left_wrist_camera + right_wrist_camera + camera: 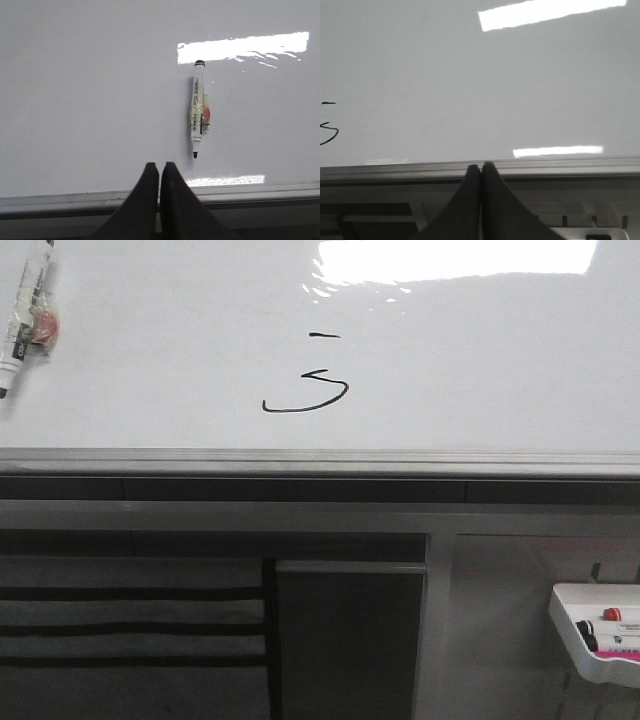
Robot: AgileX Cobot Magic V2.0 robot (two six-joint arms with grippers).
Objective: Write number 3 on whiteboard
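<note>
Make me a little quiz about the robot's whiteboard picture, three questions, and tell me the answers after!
1. True or false: the marker is held in the left gripper.
2. Pick one. The number 3 on the whiteboard is made of: A) one unbroken stroke, B) a short dash with a hooked curve under it, C) three dots.
3. Fill in: in the front view, the small white tray with pens in it hangs at the lower ____ side.

Key
1. False. The marker lies loose on the board, apart from the gripper, and both the left gripper and the right gripper are shut and empty.
2. B.
3. Right.
</note>
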